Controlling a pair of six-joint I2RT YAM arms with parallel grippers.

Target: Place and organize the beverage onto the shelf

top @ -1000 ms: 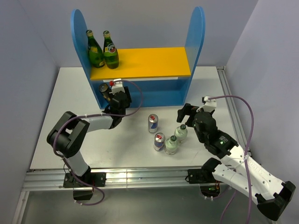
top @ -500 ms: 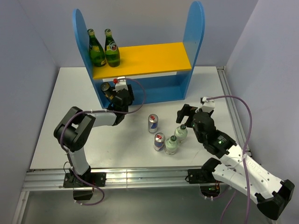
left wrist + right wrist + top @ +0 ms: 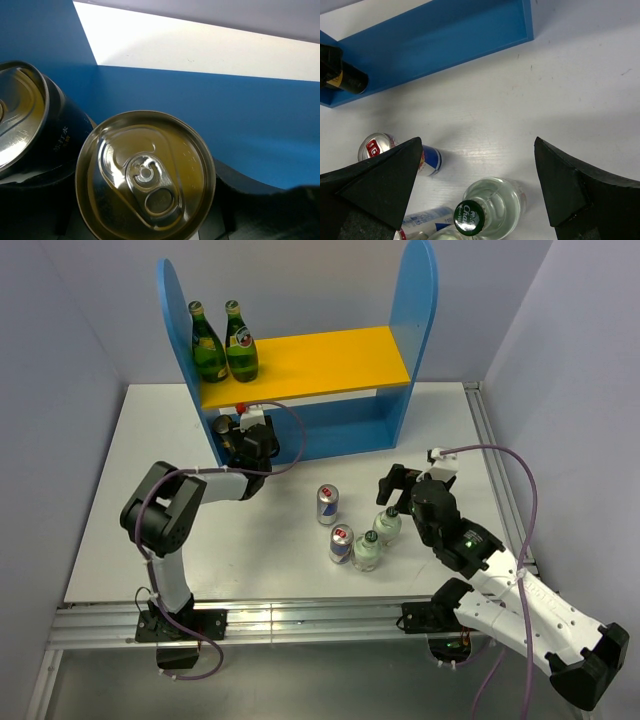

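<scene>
In the lower-left corner of the shelf [image 3: 418, 300], we are seeing the left gripper [image 3: 236, 434] pinching an upright dark can [image 3: 145, 175], its twin [image 3: 25, 115] just beside it. The right gripper [image 3: 477, 150] is hanging wide open and empty, with an upright clear bottle [image 3: 492, 200] just below its fingers [image 3: 380, 180].

The left arm [image 3: 160, 525] and the right arm [image 3: 510, 595] share one build: rounded black joint housings linked by smooth white shells, on black bases [image 3: 170, 625]. A thin purple cable [image 3: 500, 450] loops along each. A small white camera block [image 3: 441, 456] caps each wrist. The right gripper [image 3: 478, 160] has matte black, wedge-shaped fingers [image 3: 380, 190].
</scene>
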